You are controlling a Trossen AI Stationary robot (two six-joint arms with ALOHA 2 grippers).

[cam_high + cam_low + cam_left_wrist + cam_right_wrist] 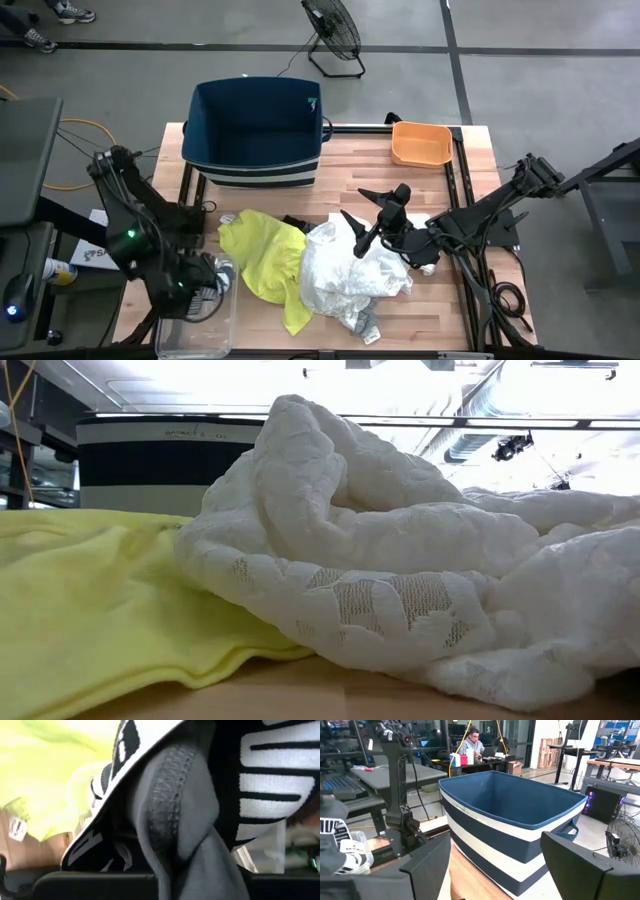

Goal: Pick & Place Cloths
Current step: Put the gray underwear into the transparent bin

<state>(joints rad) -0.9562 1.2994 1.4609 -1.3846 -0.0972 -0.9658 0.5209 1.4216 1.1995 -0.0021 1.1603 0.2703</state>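
A neon-yellow garment [265, 260] [90, 610] and a large white garment [350, 275] [400, 560] lie bunched side by side on the wooden table, the white one resting partly on the yellow one's edge. My left gripper [205, 282] stands at the table's near left corner, shut on a black-and-white patterned piece [270, 785] bundled with grey fabric [175, 820]. My right gripper [358, 205] [495, 865] hovers open above the white garment, pointing level toward the dark-blue bin [255, 170] [520, 835]. Nothing lies between its fingers. My left gripper comes steeply from above and holds the black-and-white patterned piece [342, 847] together with a fold of grey fabric. The cloth covers the fingers in the wrist view, so which edge or how many layers it has cannot be told. The bundle hangs slack below the gripper.
A clear plastic box [195, 325] sits at the near left corner under my left gripper. An orange tray [420, 143] stands at the far right, beside the bin. A small grey piece [366, 330] peeks from under the white garment near the front edge. A person sits beyond the table.
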